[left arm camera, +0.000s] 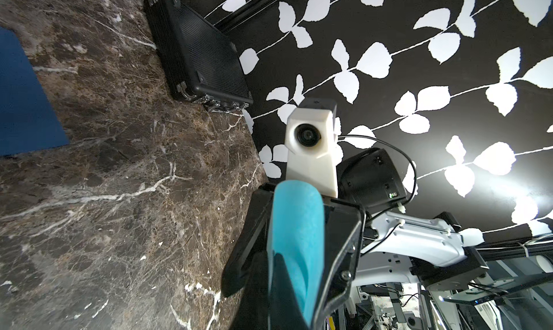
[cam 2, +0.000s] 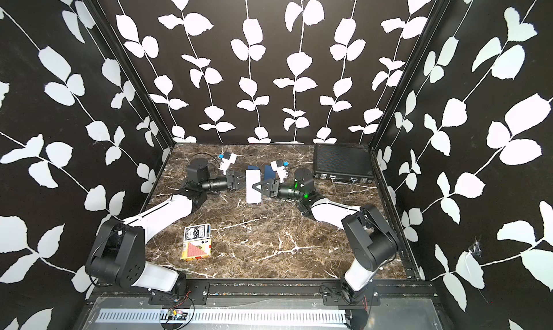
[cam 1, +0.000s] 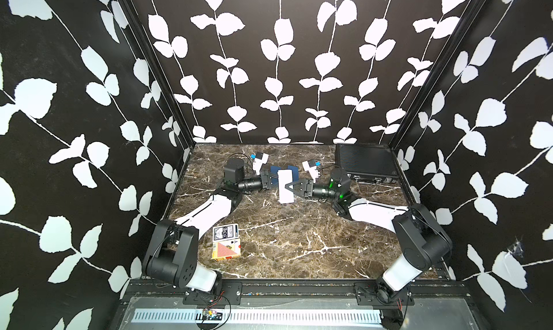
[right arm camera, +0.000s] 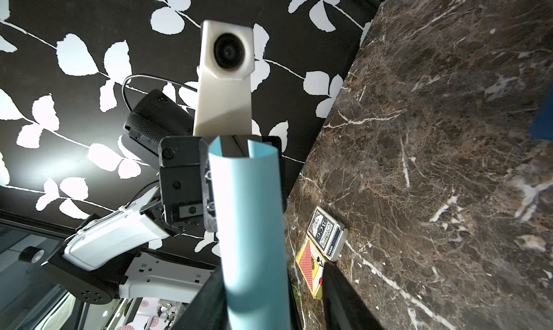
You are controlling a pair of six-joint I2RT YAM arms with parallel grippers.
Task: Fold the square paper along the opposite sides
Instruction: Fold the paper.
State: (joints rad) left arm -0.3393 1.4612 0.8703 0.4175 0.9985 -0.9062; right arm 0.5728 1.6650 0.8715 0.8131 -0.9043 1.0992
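Observation:
The square paper (cam 1: 285, 177) (cam 2: 253, 198) is pale blue and hangs curled into a loose loop above the back middle of the marble table (cam 1: 299, 247). My left gripper (cam 1: 274, 180) (cam 2: 241, 182) is shut on the paper's left side; in the left wrist view the paper (left arm camera: 296, 217) curls out from between the left gripper's (left arm camera: 290, 271) jaws. My right gripper (cam 1: 291, 190) (cam 2: 258, 189) reaches in from the right. In the right wrist view the rolled paper (right arm camera: 248, 199) runs between the right gripper's (right arm camera: 269, 286) open fingers, with a gap to one finger (right arm camera: 338, 298).
A dark blue sheet (cam 1: 276, 169) (left arm camera: 24, 98) lies flat on the table behind the paper. A black case (cam 1: 365, 163) (left arm camera: 200, 53) lies at the back right corner. Two card packs (cam 1: 224, 232) (cam 1: 226, 250) lie at the front left, beside the left arm.

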